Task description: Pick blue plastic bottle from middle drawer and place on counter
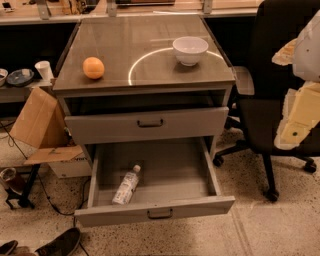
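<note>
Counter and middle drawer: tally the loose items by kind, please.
orange: 1, on the counter
bowl: 1, on the counter
blue plastic bottle: 1, in the middle drawer
Total: 3
end effector: at the right edge, beside the cabinet

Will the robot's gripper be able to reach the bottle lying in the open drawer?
Probably yes. The middle drawer is pulled far out, and the blue plastic bottle lies uncovered on its floor. The gripper hangs at the picture's right edge, with nothing between them.

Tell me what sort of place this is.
Probably an office or lab: a drawer cabinet, a black office chair, a wooden bench behind. The gripper sits at the right edge, by the chair.
</note>
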`<state>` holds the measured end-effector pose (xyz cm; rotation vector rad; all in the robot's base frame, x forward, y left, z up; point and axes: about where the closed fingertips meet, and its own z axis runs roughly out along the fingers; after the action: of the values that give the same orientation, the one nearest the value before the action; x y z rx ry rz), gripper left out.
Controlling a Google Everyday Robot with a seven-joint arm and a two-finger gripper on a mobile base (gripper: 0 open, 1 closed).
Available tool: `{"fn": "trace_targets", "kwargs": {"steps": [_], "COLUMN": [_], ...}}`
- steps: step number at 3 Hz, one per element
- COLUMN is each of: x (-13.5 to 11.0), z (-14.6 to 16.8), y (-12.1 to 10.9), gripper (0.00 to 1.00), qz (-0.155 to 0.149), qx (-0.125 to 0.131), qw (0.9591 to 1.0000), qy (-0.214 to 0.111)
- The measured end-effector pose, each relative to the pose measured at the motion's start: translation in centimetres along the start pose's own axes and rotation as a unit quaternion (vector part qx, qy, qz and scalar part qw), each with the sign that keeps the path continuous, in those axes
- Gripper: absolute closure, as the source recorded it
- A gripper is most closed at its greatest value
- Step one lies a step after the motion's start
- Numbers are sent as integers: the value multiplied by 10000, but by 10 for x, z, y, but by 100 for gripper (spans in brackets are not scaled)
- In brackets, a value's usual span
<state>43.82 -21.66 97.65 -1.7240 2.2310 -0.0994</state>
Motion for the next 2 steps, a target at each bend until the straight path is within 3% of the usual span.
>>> {"fn": "trace_targets", "kwargs": {"steps": [2], "x": [-2], "z": [7], "y": [-2], "gripper": [0], "qz": [-31], "qx": [-22], "qw": [9998], "qy": [-193]}}
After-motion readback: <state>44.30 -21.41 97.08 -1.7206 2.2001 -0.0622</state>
